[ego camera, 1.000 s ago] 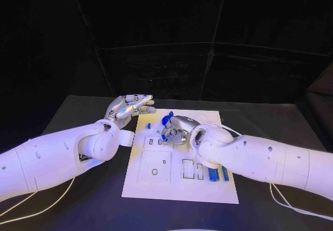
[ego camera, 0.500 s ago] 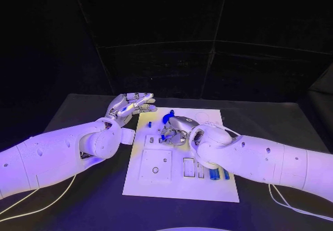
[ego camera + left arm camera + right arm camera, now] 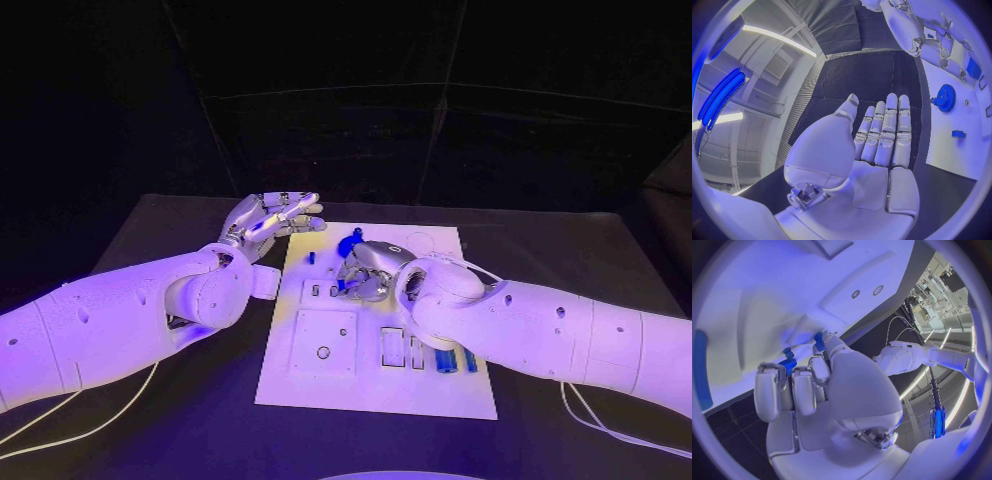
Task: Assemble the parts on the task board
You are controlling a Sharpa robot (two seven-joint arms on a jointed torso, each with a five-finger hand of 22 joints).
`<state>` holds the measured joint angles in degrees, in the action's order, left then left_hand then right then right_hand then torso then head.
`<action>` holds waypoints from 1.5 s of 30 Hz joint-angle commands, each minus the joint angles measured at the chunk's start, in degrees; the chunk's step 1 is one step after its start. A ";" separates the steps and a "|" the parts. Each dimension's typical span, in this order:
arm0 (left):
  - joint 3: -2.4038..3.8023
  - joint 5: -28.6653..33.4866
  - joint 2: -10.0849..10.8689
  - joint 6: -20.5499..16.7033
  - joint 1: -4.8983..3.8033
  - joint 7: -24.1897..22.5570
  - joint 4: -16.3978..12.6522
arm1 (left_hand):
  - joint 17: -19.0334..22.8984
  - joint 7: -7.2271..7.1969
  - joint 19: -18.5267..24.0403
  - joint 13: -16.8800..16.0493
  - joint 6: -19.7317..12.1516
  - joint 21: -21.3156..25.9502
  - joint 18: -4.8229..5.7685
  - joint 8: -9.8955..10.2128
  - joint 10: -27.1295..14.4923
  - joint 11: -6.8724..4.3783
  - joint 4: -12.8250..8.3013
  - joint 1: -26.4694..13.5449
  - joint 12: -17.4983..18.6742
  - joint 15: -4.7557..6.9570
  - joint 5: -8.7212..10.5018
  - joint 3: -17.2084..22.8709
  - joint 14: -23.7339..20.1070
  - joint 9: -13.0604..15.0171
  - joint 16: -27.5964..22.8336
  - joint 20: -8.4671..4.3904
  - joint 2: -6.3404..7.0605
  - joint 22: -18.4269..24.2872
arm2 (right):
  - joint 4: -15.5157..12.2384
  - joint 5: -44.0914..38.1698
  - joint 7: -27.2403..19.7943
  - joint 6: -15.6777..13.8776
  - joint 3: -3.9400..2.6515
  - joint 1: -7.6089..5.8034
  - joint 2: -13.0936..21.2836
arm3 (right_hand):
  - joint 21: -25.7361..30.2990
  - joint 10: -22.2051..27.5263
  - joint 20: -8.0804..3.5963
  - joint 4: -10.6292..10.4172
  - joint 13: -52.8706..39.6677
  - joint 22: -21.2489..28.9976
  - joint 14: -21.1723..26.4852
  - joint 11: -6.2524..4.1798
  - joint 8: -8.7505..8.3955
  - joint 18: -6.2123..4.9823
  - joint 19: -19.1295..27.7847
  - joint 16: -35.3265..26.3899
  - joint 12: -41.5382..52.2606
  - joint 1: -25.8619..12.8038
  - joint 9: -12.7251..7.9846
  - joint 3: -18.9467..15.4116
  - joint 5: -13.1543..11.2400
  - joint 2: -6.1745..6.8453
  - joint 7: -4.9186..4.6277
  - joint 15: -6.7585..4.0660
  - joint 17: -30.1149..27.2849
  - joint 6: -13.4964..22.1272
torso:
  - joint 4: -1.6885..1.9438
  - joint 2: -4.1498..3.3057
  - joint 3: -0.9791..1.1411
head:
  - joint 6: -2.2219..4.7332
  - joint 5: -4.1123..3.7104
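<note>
Illumination is dim and violet-blue overall. The room behind the table [image 3: 173, 225] is near black. The white task board [image 3: 378, 385] and both arms reflect strongly, with glare on the left hand [image 3: 268, 222]. Both wrist views show heavy fisheye bending at the rim. Bright strip lights [image 3: 779, 40] streak off to the left hand's thumb side.

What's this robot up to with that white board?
It is fitting small blue parts onto the white task board on the black table. The right hand is bent down over the middle of the board with a blue part at its fingertips. The left hand hovers flat and open beside the board's far left corner, holding nothing. Two blue pieces lie near the board's right edge.
</note>
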<state>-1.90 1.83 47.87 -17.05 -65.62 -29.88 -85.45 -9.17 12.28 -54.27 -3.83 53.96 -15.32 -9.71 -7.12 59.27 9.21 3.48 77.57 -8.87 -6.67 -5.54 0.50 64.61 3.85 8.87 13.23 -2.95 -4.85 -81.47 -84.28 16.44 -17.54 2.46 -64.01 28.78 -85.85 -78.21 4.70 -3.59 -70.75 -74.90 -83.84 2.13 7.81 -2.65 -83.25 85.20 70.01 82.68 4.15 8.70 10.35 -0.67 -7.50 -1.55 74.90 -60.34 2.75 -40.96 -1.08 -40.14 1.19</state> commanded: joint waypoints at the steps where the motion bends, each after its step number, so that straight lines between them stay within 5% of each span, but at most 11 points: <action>1: 0.06 -0.25 -0.03 0.61 -0.10 -0.57 -0.03 | -0.05 0.10 -0.33 0.07 0.41 0.34 -0.86 0.04 0.43 0.09 -0.26 0.00 0.40 0.02 -0.01 -0.11 0.41 -0.05 -0.27 -0.11 -0.40 0.05 | 0.12 -0.98 1.21 3.08 0.24 0.21 0.14 | -0.19 0.07 -0.07 0.05 0.07 -6.71 -4.04 -0.13 0.14 0.63 -0.34 -0.25 -0.25 -0.42 -0.03 0.36 0.05 -0.29 0.64 -0.35 5.03 -1.34 | 0.01 -0.02 -0.02 | -0.10 0.04; 14: 0.06 -0.25 0.00 0.64 -0.10 -0.52 0.01 | -0.05 0.10 -0.33 0.07 0.41 0.34 -0.86 0.04 0.43 0.09 -0.26 0.00 0.40 0.02 -0.01 -0.11 0.41 -0.05 -0.27 -0.11 -0.40 0.05 | -0.14 -1.55 1.51 4.93 0.24 0.38 0.11 | -0.15 0.20 0.01 -0.02 0.30 -6.69 -4.03 0.05 -0.35 0.63 -0.31 -0.33 -0.61 -1.40 -0.19 0.32 0.00 0.80 0.40 -0.22 4.96 -0.82 | -0.02 -0.02 -0.03 | -0.29 0.23; 35: 0.05 -0.25 -0.02 0.82 -0.10 -0.25 0.11 | -0.06 0.11 -0.35 0.07 0.41 0.36 -0.86 0.07 0.44 0.10 -0.29 -0.02 0.44 0.02 0.00 -0.09 0.42 -0.06 -0.31 -0.12 -0.42 0.07 | -0.27 -2.40 2.65 3.75 0.25 0.51 0.11 | 0.00 1.41 0.41 -0.58 1.96 -6.48 -3.99 0.66 -1.78 0.58 -0.14 -0.51 -2.63 -3.30 -0.41 0.08 0.44 2.83 -0.36 0.26 4.76 1.20 | -0.02 -0.05 0.00 | -0.31 0.34; 45: 0.05 -0.25 -0.02 0.89 -0.10 -0.10 0.21 | -0.06 0.11 -0.35 0.07 0.41 0.36 -0.86 0.07 0.44 0.10 -0.29 -0.02 0.44 0.02 0.00 -0.09 0.42 -0.06 -0.31 -0.12 -0.42 0.07 | -0.04 -2.44 3.13 2.82 0.25 0.52 -0.17 | 0.11 1.93 1.03 -2.48 2.57 -6.36 -3.94 1.35 -3.01 0.54 -0.03 -0.69 -3.32 -6.66 -0.33 -2.35 0.39 5.06 -0.98 0.89 4.56 3.82 | -0.05 -0.04 0.04 | -0.27 0.23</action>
<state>-1.90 1.83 47.89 -16.93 -65.62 -29.74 -85.21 -9.14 12.28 -54.27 -3.83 53.96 -15.32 -9.71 -7.12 59.27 9.21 3.48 77.57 -8.64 -6.68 -5.54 0.50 64.61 3.85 8.88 13.23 -2.95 -4.87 -81.83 -86.49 17.83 -15.76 2.41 -63.80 28.57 -85.85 -76.54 5.32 -5.98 -68.24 -74.90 -83.98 3.38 5.09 -2.66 -83.45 84.67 66.98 76.56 3.88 6.65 10.69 4.52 -8.50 -0.98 74.94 -56.97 2.70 -41.00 -1.07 -40.41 1.49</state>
